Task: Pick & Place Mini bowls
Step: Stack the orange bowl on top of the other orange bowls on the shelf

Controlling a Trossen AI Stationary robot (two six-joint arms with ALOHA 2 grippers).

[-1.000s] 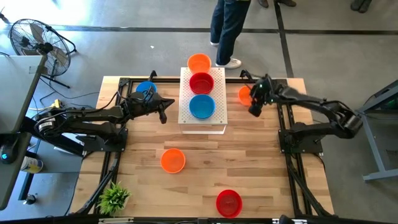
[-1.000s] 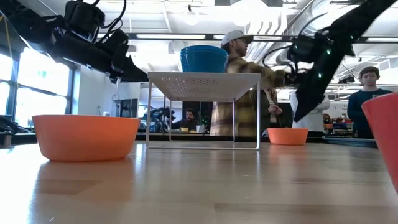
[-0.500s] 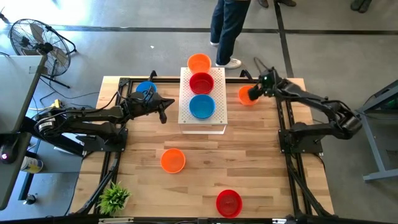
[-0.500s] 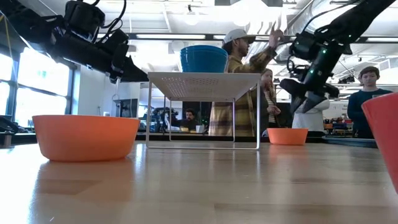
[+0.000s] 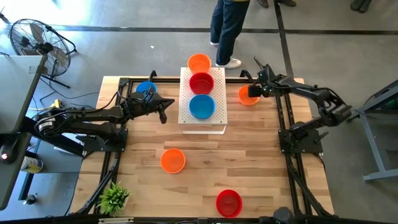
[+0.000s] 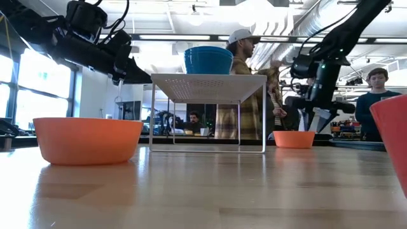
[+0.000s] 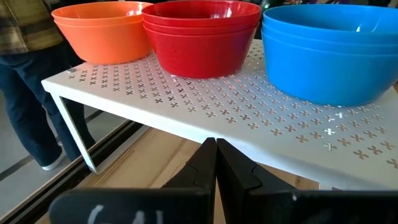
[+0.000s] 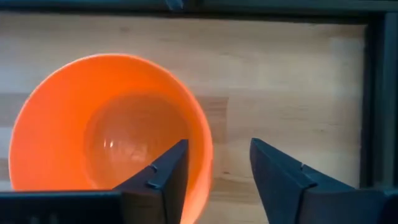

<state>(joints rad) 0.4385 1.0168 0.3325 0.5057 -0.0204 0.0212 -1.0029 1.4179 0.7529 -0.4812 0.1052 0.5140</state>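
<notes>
1. Right gripper (image 8: 214,171): the fingers stand apart and grip nothing. They straddle the near rim of an orange bowl (image 8: 109,127), one finger over the bowl's inside and one outside the wall. Contact cannot be confirmed.

2. That bowl (image 5: 246,95) sits on the tabletop (image 5: 249,155) just to the right of the platform (image 5: 203,121).

3. Left gripper (image 7: 216,163): fingers pressed together and empty, hovering just beside the platform's left edge.

4. Other bowls: an orange stack (image 5: 199,62), a red stack (image 5: 201,82) and a blue stack (image 5: 202,106) on the platform. A blue bowl (image 5: 145,89) lies far left, an orange bowl (image 5: 173,160) sits centre, and a red bowl (image 5: 229,203) sits near the front.

5. Handling, as judged: thin, glossy moulded plastic, so light, fairly stiff, slick and not fragile. The wall should flex slightly under a pinch. The rim is the only workable hold, with one finger inside and one outside. A light bowl may tilt or slide when nudged.

6. Markings: no brand, label or legible writing on any bowl or on the platform.
</notes>
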